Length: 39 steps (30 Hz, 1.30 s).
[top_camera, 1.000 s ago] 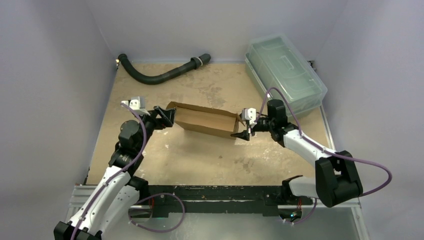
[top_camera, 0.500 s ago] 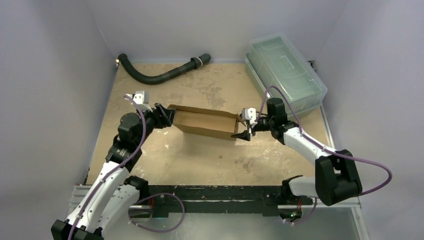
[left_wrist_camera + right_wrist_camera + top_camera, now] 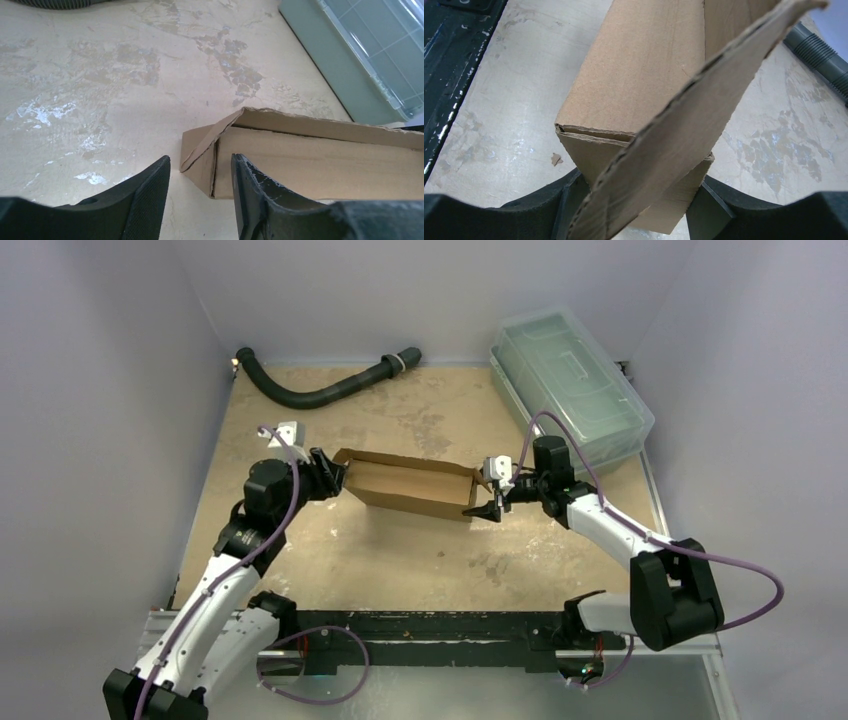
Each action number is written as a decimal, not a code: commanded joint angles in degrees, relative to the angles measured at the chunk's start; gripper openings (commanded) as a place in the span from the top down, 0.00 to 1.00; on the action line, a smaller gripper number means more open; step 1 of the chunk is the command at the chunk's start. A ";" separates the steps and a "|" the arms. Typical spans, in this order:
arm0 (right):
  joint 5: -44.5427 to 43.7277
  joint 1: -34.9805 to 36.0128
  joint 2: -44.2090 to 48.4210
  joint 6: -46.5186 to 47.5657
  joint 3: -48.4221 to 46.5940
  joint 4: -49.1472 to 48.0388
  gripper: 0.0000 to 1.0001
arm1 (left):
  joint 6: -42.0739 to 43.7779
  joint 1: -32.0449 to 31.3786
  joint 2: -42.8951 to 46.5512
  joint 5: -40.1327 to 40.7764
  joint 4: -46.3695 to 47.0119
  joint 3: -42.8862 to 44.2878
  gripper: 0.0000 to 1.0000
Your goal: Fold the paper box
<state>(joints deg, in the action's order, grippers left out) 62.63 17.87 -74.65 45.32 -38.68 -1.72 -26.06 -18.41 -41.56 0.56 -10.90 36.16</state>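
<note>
Looking down into a booth with pale lilac-grey walls [image 3: 420, 290], we see a scuffed, blotchy beige tabletop [image 3: 400, 560]. Near its middle lies a plain brown corrugated cardboard paper box [image 3: 405, 485], long, shallow and open-topped. The right gripper [image 3: 484, 495] is clamped across the box's right end, one finger on each side of the cardboard. The left gripper [image 3: 335, 478] has its jaws apart around the bent left corner flap, with a gap showing beside one finger. A black ribbed hose [image 3: 320, 392] lies along the back edge. A clear greenish plastic lidded bin [image 3: 570, 380] sits at the back right.
</note>
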 commanded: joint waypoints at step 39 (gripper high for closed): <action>1.10 -0.23 -0.77 0.91 -2.70 1.54 0.48 | 4.24 0.22 -5.81 -2.97 -3.63 9.32 0.82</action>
<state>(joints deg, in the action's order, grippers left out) 62.74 17.87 -75.42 45.71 -39.31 -1.21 -21.50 -18.39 -47.20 -0.99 -14.15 41.91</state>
